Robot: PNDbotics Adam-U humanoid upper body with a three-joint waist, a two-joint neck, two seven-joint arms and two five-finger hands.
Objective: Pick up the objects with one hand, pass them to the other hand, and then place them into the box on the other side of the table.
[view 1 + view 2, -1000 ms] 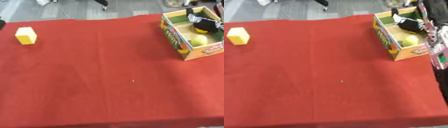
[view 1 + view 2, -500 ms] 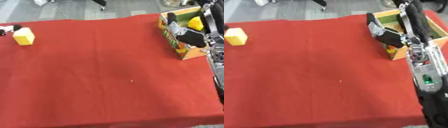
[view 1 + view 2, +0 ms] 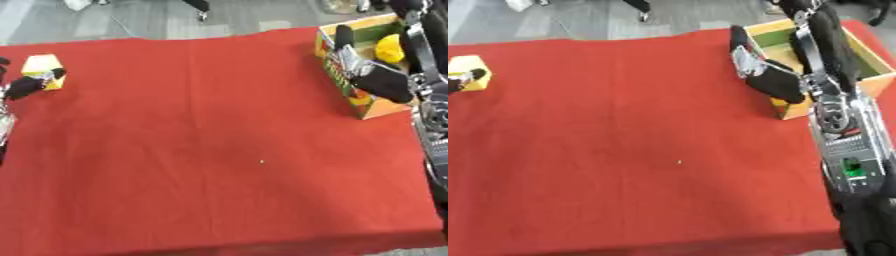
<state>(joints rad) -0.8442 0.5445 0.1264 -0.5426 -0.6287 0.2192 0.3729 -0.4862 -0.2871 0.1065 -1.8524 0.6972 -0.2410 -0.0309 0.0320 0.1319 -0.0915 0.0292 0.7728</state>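
left hand (image 3: 24, 86) reached one yellow block (image 3: 42, 66) | one box (image 3: 367, 102)

Left eye view: head-mounted, looking steeply down from above the near edge of the red table (image 3: 219, 150), floor strip at 12 o'clock. Right eye view: same height and heading, set slightly rightward, showing more of the right arm (image 3: 846, 150) at 3 o'clock. Shared: red table, yellow block (image 3: 42, 65) at 10 o'clock, box (image 3: 363, 105) at 2 o'clock.
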